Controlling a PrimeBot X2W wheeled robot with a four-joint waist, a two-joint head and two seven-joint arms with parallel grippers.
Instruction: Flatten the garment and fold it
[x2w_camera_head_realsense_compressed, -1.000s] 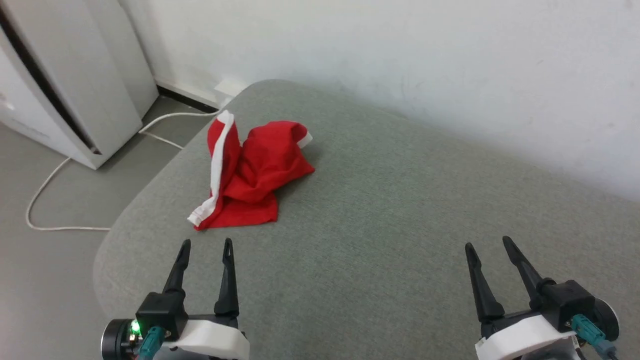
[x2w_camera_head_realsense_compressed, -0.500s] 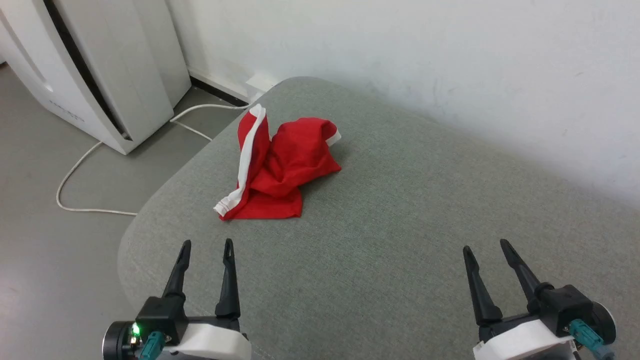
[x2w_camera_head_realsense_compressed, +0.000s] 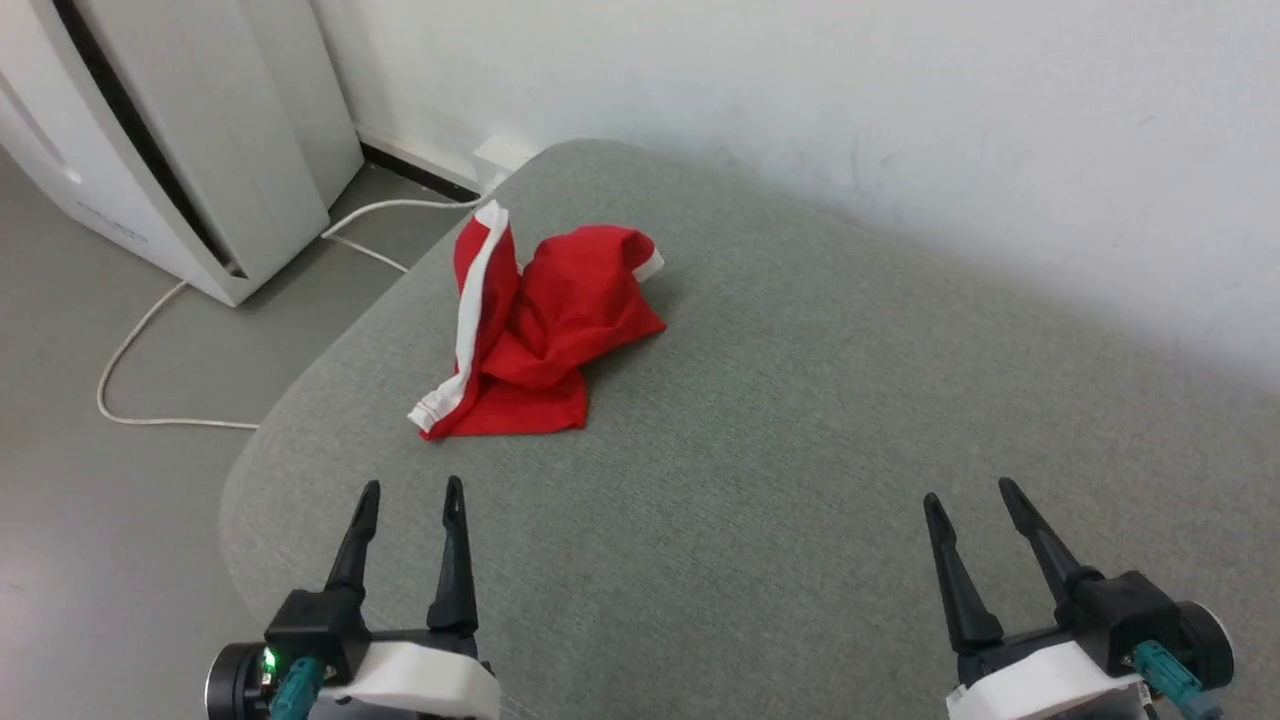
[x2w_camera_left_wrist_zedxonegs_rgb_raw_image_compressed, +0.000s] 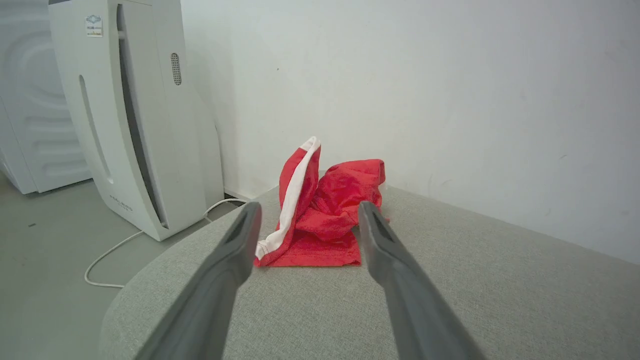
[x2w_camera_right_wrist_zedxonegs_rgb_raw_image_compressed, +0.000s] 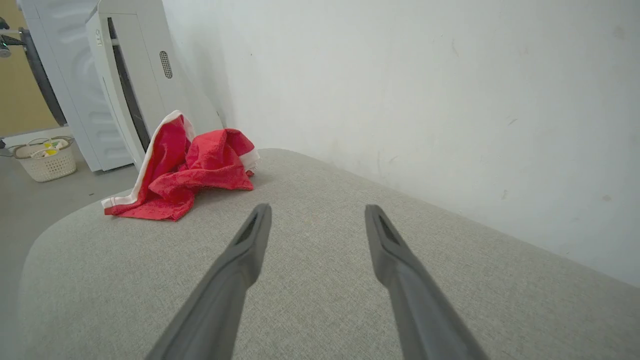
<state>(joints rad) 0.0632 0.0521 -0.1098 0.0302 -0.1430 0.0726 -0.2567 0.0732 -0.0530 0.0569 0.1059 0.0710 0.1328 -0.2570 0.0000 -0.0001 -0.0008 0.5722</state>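
- Left gripper (x2w_camera_head_realsense_compressed: 412, 485): jaws apart at a moderate gap, nothing between them, hovering over the near-left part of the grey padded surface (x2w_camera_head_realsense_compressed: 800, 450).
- Right gripper (x2w_camera_head_realsense_compressed: 968, 490): same, jaws spread and empty, near-right side, well apart from the cloth.
- Garment (x2w_camera_head_realsense_compressed: 540, 330): red heap on the far-left part of the surface, near its left edge, just ahead of the left gripper. Not flattened, so the task looks to be at the start.
- One fold stands up, with the white stripe (x2w_camera_head_realsense_compressed: 470, 300) running down it to a hem corner (x2w_camera_head_realsense_compressed: 430, 415) lying flat on the pad.
- Handling, my read: thin, light and floppy, with no stiffness. It will drape and slide, and a pinch may catch several layers at once.
- Grip suggestion: take the hem corner with the left, since the trim is a thicker edge and lies closest. The right would need a long reach to a second corner, probably the white-trimmed one at the far right of the heap.
- View differences: the left wrist view frames the heap between its fingers and shows how tall it stands. The right wrist view has it off-axis at upper left, plus a basket (x2w_camera_right_wrist_zedxonegs_rgb_raw_image_compressed: 45, 160) on the floor.
- The head view gives the layout: white appliance (x2w_camera_head_realsense_compressed: 180, 150), cable (x2w_camera_head_realsense_compressed: 150, 330), wall (x2w_camera_head_realsense_compressed: 900, 120).
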